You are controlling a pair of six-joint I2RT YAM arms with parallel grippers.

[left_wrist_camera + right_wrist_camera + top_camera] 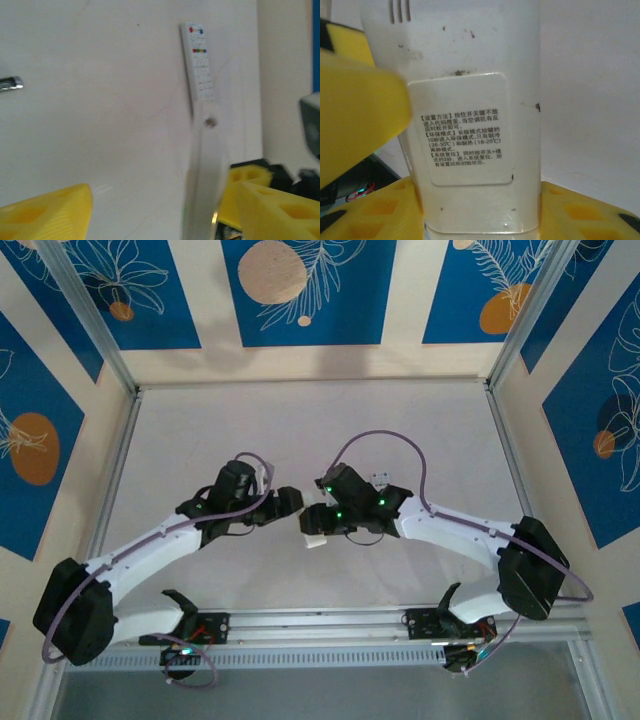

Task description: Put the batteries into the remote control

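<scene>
Two claws: they meet over the middle of the pale flat bench (300,430), towards its near side.
Right claw (485,217): closed on the bottom end of the white plastic remote control (470,65), whose back faces the wrist camera.
Left claw (160,207): jaws wide apart, holding nothing. The held remote stands edge-on between its yellow fingers (45,210), touching neither as far as we can tell.
Rounded white battery cover with printed text (462,130): it sits flush and shut.
Step, as we judge it: get that cover off before the batteries go in.
Doing it well: we would hold the right grip firm, set one left finger on the cover alone, and push along the remote's length, not into it.
Risk: the remote twisting in the grip.
Slim white remote with coloured buttons (199,62): it lies flat farther off, and we would leave it there.
</scene>
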